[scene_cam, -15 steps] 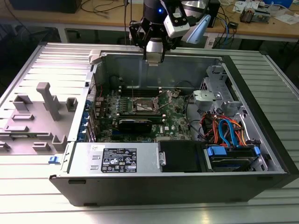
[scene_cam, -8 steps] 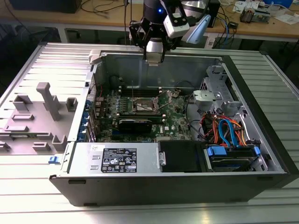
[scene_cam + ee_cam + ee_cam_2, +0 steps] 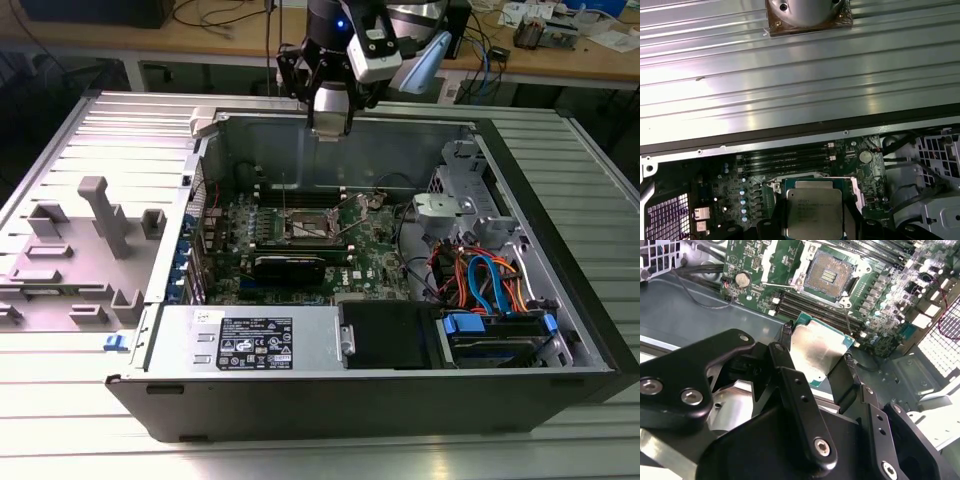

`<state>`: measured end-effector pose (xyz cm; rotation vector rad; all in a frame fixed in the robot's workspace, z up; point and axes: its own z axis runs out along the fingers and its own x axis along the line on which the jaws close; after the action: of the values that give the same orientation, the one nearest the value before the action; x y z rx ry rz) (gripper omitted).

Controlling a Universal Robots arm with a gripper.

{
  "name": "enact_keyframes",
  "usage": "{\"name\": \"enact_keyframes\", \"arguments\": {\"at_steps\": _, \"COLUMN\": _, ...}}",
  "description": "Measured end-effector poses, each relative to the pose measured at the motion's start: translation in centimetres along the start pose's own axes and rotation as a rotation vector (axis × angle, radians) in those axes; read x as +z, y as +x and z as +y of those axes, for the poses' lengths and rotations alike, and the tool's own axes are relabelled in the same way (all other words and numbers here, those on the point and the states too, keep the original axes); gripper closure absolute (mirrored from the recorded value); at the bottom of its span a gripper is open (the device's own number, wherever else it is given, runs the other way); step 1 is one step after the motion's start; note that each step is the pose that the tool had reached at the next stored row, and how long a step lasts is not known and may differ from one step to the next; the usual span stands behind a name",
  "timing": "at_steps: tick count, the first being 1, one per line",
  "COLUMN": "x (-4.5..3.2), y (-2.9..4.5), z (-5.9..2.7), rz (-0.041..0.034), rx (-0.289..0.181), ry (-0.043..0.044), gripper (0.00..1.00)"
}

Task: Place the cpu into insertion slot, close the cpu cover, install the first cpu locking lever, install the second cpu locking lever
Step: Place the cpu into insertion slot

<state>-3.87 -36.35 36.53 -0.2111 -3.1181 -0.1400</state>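
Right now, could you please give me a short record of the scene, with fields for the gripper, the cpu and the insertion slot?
gripper state: gripper shut on the cpu
cpu place: held in the air over the motherboard, not yet seated
insertion slot: insertion slot uncovered and empty
surroundings: computer case, its side open towards the arm

Strong glare on ribbed table (image 3: 790, 85) and cpu (image 3: 820, 352); computer case (image 3: 420, 140) interior shadowed; light probably overhead.
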Motion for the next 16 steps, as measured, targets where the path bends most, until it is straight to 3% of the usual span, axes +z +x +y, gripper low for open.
{"name": "enact_keyframes", "arguments": {"at_steps": 6, "x": -0.05, "y": -0.08, "z": -0.57, "rz": -0.0003, "rx": 0.004, "ry": 0.0005, "gripper": 0.46}}
{"name": "enact_keyframes", "arguments": {"at_steps": 10, "x": -0.02, "y": -0.09, "z": -0.58, "rz": -0.0026, "rx": 0.03, "ry": 0.0002, "gripper": 0.46}}
{"name": "enact_keyframes", "arguments": {"at_steps": 12, "x": 0.04, "y": -0.09, "z": -0.59, "rz": -0.0059, "rx": 0.068, "ry": -0.0005, "gripper": 0.46}}
{"name": "enact_keyframes", "arguments": {"at_steps": 16, "x": 0.1, "y": -0.09, "z": -0.6, "rz": -0.0075, "rx": 0.086, "ry": -0.0011, "gripper": 0.46}}
